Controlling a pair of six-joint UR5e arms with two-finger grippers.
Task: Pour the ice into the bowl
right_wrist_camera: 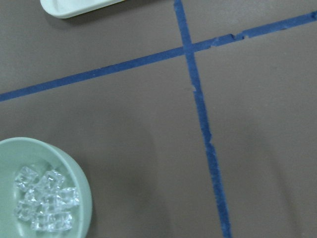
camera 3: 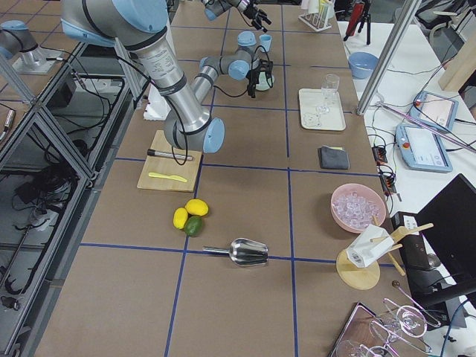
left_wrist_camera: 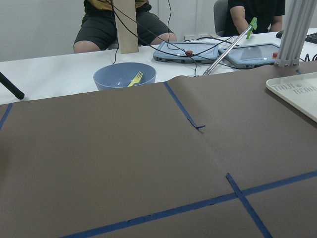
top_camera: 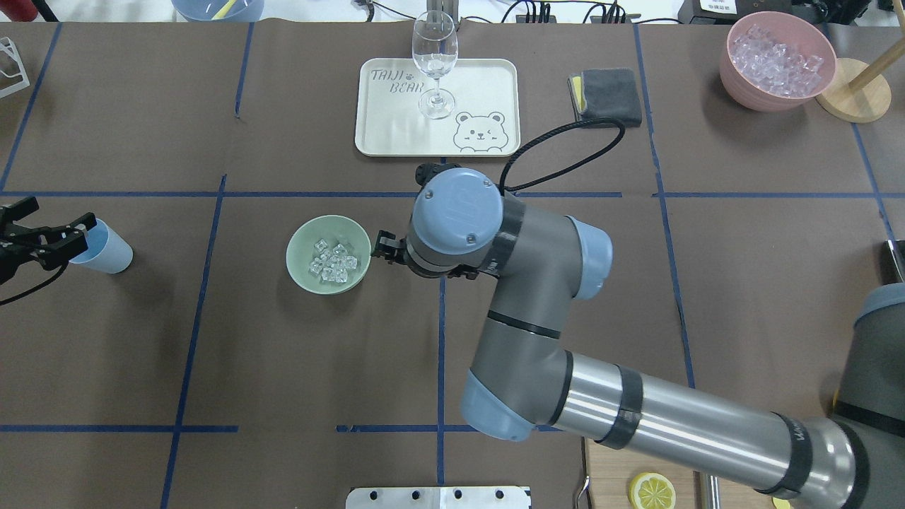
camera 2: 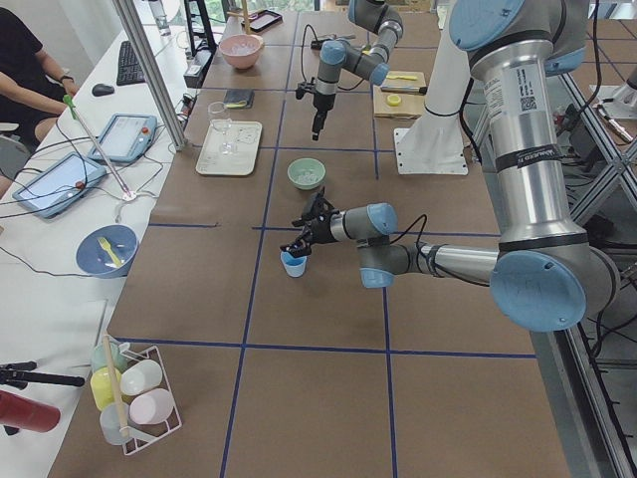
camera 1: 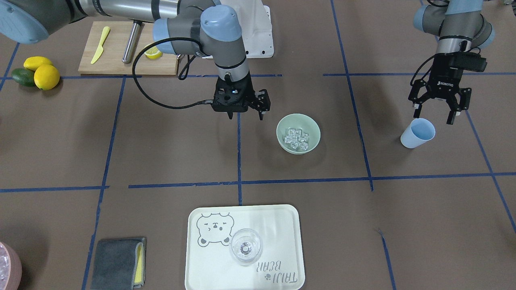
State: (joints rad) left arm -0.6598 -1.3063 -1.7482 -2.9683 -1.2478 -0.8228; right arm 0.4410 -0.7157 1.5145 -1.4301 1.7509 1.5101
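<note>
1. We found the small clear ice cubes (camera 1: 296,139) inside the round mint-green plastic bowl (camera 1: 311,124), just beside our open, empty right jaws.
2. Our left jaws gaped empty above the light blue cup (camera 1: 418,133), well apart from the bowl.

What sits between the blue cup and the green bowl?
Overhead view: between cup and bowl, only one blue tape line crossing the bare brown table cover.

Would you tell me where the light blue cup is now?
Overhead view: the light blue cup sits at far left, at the left tool, left of the bowl of ice.
</note>
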